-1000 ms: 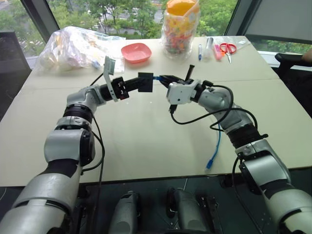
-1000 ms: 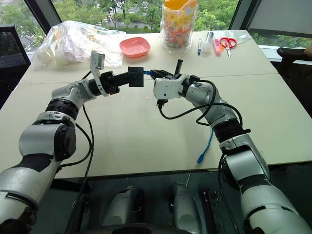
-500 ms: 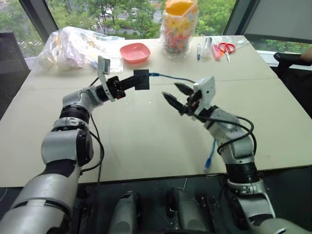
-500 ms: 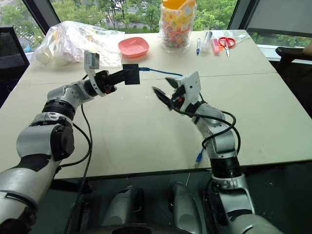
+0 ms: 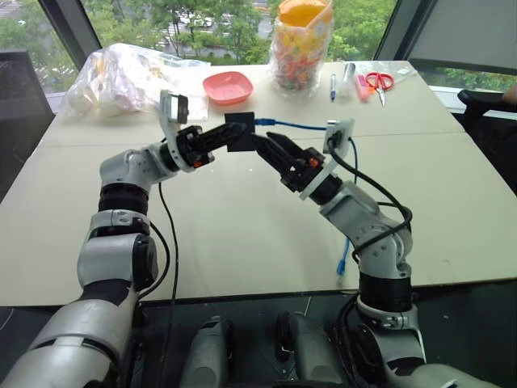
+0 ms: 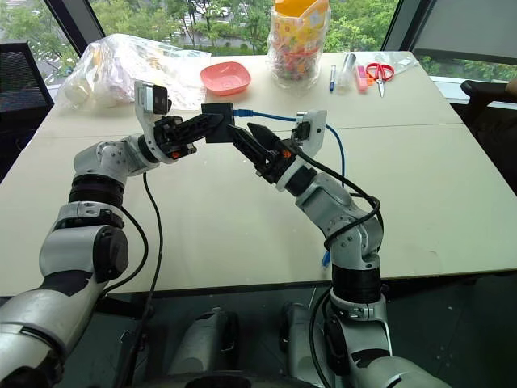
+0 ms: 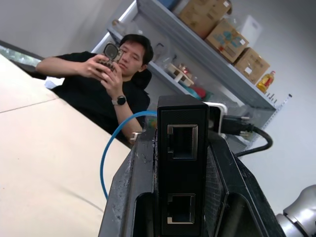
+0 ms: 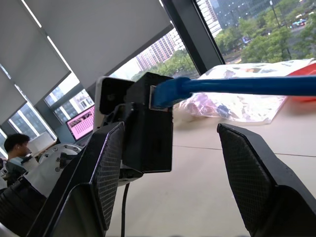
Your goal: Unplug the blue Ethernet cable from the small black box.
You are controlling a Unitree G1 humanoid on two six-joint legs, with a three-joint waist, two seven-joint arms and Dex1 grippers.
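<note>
Gleaming blue Ethernet cable (image 8: 237, 85), matte small black box (image 8: 148, 123)

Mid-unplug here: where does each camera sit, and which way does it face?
Eye views: on the head, looking down over both arms at the table.
Left wrist view: along the left gripper holding the box, toward a seated person.
Right wrist view: between the open right gripper fingers, toward the windows.
Shared: box, blue cable.
</note>
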